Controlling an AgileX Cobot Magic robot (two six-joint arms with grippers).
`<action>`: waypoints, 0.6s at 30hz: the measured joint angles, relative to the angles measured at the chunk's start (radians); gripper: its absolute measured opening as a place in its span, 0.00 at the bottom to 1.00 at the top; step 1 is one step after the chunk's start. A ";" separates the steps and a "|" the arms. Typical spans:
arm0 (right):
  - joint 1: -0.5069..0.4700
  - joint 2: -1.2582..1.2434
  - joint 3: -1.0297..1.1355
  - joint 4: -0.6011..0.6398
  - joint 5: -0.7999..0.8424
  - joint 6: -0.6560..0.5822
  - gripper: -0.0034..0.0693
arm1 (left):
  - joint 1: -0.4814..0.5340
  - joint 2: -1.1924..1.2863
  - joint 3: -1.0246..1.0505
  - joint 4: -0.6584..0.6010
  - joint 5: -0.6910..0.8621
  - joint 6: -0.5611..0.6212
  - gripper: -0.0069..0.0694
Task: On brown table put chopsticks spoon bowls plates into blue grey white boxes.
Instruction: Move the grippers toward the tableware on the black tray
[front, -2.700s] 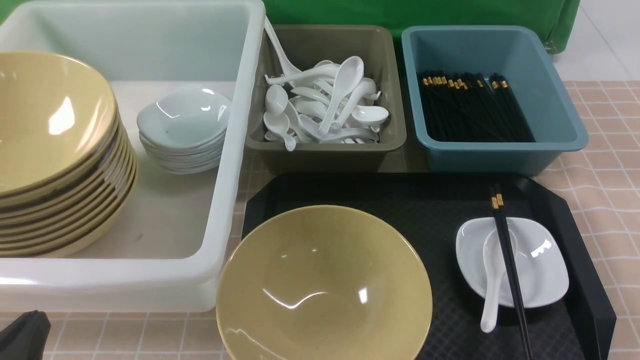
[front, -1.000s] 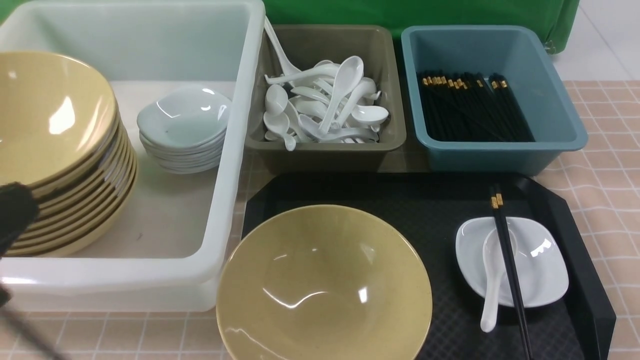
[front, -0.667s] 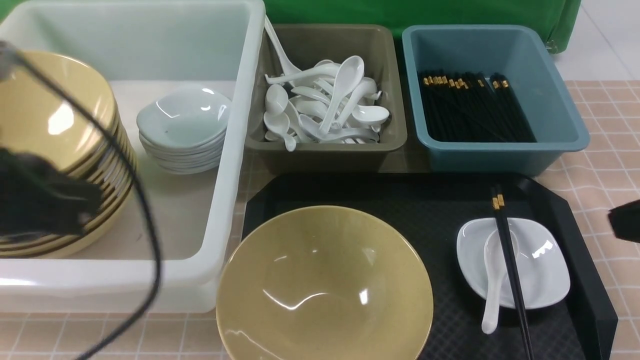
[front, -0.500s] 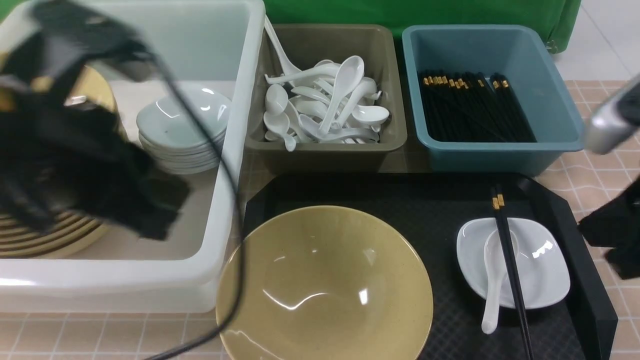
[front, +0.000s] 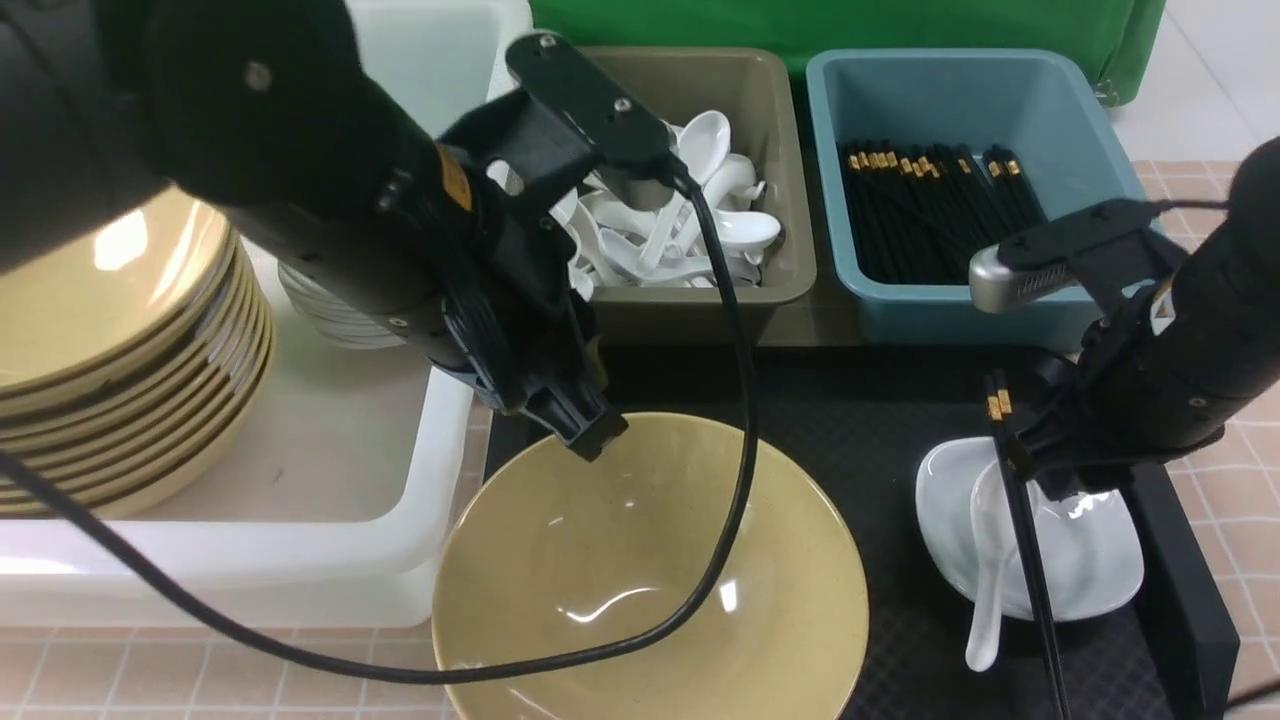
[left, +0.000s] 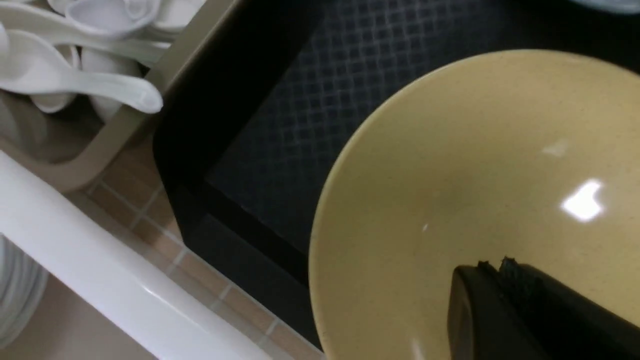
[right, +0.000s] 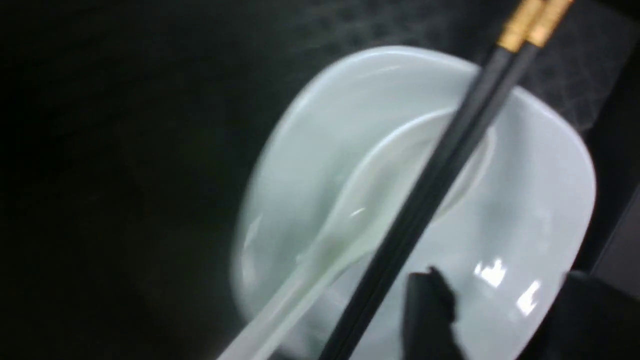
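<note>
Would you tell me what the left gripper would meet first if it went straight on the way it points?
Probably the inside of the yellow bowl, right under the left gripper; how near is unclear.

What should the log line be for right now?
left gripper: shut, over bowl | right gripper: open, over plate | plate: spoon in it, chopsticks across | bowl, plate: on tray

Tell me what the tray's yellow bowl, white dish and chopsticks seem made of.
Yellow bowl: glossy, finely speckled, with sharp highlights; likely glazed ceramic or melamine.
White dish: glossy with bright reflections; probably glazed ceramic.
Chopsticks: matte black with gold bands; perhaps plastic or lacquered wood.
</note>
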 joint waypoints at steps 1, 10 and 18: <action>-0.007 0.028 0.000 -0.001 -0.011 0.002 0.67 | 0.000 0.007 0.000 0.005 0.000 0.000 0.09; -0.009 0.127 -0.001 0.043 -0.071 0.006 0.75 | 0.000 0.026 0.000 0.010 -0.004 0.000 0.09; -0.006 0.133 -0.001 0.050 -0.101 0.006 0.72 | 0.000 0.026 0.000 0.011 -0.004 0.000 0.09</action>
